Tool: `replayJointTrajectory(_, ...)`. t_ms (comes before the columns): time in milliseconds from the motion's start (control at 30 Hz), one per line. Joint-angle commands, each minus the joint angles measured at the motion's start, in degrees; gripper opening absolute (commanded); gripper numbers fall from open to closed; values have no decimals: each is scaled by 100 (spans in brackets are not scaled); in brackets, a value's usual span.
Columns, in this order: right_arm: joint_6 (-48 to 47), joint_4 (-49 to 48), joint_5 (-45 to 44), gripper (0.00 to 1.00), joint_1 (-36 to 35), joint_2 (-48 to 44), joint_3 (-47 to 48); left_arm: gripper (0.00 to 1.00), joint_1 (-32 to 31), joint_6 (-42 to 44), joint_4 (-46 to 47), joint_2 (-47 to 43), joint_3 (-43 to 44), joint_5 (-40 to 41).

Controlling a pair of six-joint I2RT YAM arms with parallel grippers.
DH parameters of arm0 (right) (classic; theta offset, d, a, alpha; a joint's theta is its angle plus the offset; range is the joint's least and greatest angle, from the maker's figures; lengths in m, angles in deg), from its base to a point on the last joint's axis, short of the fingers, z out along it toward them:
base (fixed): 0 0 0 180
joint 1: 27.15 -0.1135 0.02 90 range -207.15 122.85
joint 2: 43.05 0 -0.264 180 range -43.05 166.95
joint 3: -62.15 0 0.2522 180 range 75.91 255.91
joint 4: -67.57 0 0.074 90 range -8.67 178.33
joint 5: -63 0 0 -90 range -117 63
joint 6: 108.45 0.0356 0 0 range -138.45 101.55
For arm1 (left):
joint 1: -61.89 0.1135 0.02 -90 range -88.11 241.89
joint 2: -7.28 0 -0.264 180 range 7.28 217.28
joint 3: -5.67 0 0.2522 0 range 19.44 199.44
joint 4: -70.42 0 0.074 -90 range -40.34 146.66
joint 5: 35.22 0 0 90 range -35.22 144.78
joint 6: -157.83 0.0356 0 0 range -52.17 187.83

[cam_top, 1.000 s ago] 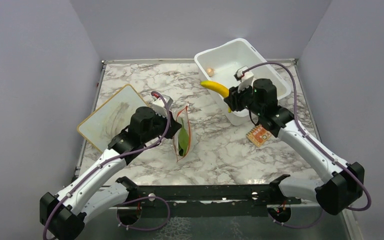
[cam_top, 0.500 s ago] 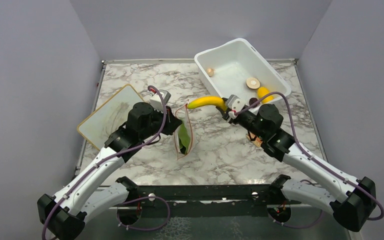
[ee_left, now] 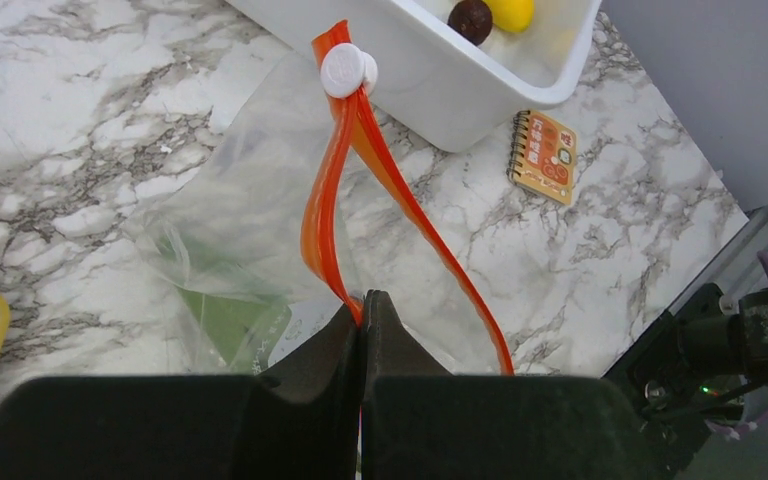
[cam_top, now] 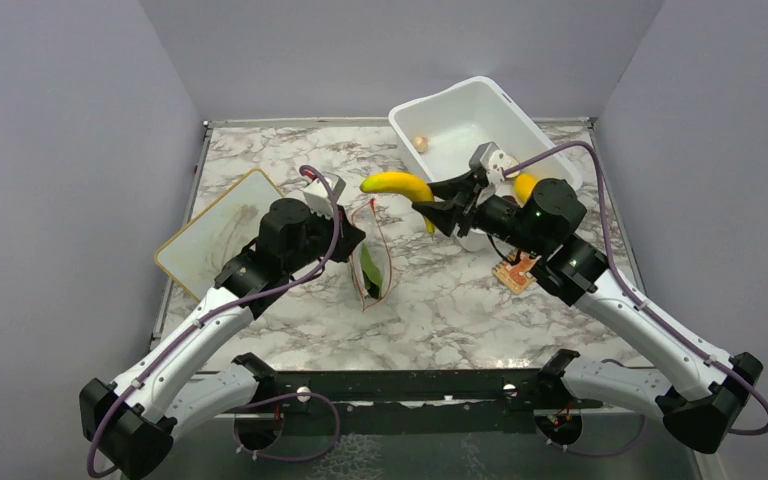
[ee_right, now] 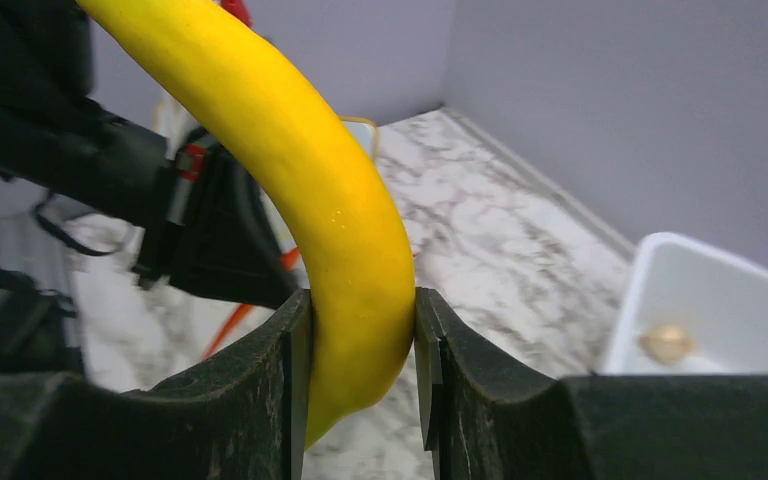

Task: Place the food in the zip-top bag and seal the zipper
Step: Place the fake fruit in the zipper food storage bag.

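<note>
L gripper [ee_left: 363, 300] clenched on zipper [ee_left: 332, 200], propping zip-top bag [cam_top: 372, 262] upright, mouth agape, mid-table; R gripper [ee_right: 357, 320] grasping banana [cam_top: 397, 184] mid-air just far-right of mouth, prob. for drop-in; leafy veg [cam_top: 368, 272] inside.

The top external view sits above and behind the arm bases at the near edge of the table [cam_top: 280, 160]. It tilts toward the far edge and stands far enough off to hold the whole table and both arms.

The left wrist view rides just behind the left tool [ee_left: 363, 305] and looks down past its tips. It is close on the zipper [ee_left: 317, 190] and zip-top bag [ee_left: 240, 200], with the white tub [ee_left: 440, 90] and small orange patterned square [ee_left: 545, 157] beyond. The top view shares all four.

The right wrist view looks along the right tool [ee_right: 360, 330], very close on the banana [ee_right: 300, 170]. It faces the left arm [ee_right: 80, 140] and the table's far left corner. The top view shares these and part of the tub.
</note>
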Motion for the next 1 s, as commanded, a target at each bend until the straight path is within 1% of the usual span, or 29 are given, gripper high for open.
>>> replayJointTrajectory(0,2894,555,759,1,-34,15,94,0,12,423,747,-11,254,254)
replayJointTrajectory(67,3767,678,835,1,-34,-9,47,0,18,620,987,-19,193,175)
replayJointTrajectory(133,4765,591,1145,1,-34,-73,-125,0,11,865,1247,-40,99,12)
replayJointTrajectory(167,5271,372,1399,1,-34,-124,-311,0,16,969,1363,-61,50,0)
replayJointTrajectory(233,6238,-410,1858,1,-32,-204,-822,0,9,1160,1601,-132,-101,17)
replayJointTrajectory(267,6619,-739,1946,1,-34,-221,-1047,0,9,1246,1740,-174,-185,41)
replayJointTrajectory(300,6928,-776,1964,1,-34,-215,-1191,0,10,1310,1871,-219,-262,65)
replayJointTrajectory(433,7209,-340,1661,1,-34,-175,-1397,0,11,1503,2209,-340,-489,89)
replayJointTrajectory(567,7753,-702,1699,1,-34,-161,-1712,0,9,1652,2147,-330,-537,-109)
replayJointTrajectory(633,8049,-668,1730,1,-34,-69,-1749,0,10,1703,2065,-325,-551,-164)
replayJointTrajectory(733,8615,97,1678,1,-30,233,-1523,0,16,1741,2057,-325,-623,-229)
replayJointTrajectory(867,8598,744,1837,1,-32,552,-1166,0,9,1741,2074,-278,-656,-373)
replayJointTrajectory(967,8829,1163,1593,1,-34,538,-1126,0,9,1766,2067,-248,-667,-483)
